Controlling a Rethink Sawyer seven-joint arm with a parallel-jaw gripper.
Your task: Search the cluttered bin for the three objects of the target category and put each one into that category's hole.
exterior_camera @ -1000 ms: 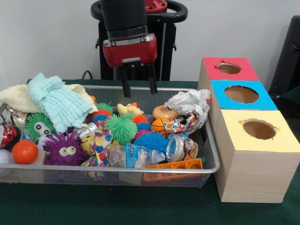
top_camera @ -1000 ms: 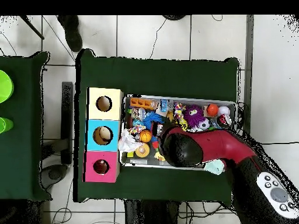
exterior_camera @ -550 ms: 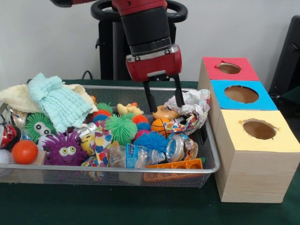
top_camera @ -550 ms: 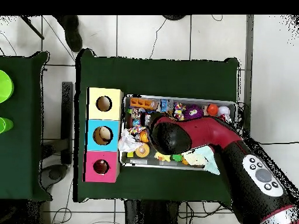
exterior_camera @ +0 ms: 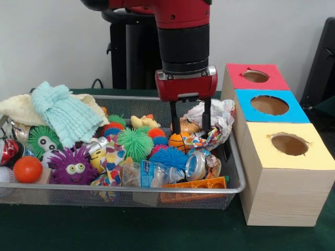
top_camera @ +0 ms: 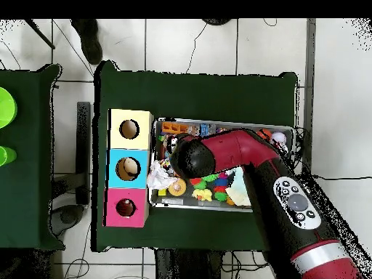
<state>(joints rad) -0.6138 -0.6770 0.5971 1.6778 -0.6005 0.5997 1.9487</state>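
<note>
My gripper (exterior_camera: 191, 130) is open above the toys in the right part of the wire bin (exterior_camera: 131, 189). In the front view its fingers (exterior_camera: 173, 119) stand on either side of a tan toy donut (exterior_camera: 187, 127), just above a small basketball (exterior_camera: 179, 141). Nothing is held. Crumpled paper (exterior_camera: 215, 116) lies near the right finger. From overhead the arm's head (top_camera: 190, 156) hides the fingers and the basketball, while the donut (top_camera: 176, 189) shows beside it. The wooden box to the right has a red hole (exterior_camera: 255, 76), a blue hole (exterior_camera: 269, 105) and a yellow hole (exterior_camera: 289, 144).
The bin is packed: a green spiky ball (exterior_camera: 135, 144), blue spiky ball (exterior_camera: 168, 157), purple spiky monster (exterior_camera: 73, 166), orange ball (exterior_camera: 27, 169), teal cloth (exterior_camera: 65, 117), plastic bottle (exterior_camera: 152, 173), orange block (exterior_camera: 201, 184) and yellow duck (exterior_camera: 144, 122). The box stands close against the bin's right rim.
The arm has swung from the bin's back middle toward the box side and come down, so the open fingers now hang above the toys around the donut.
</note>
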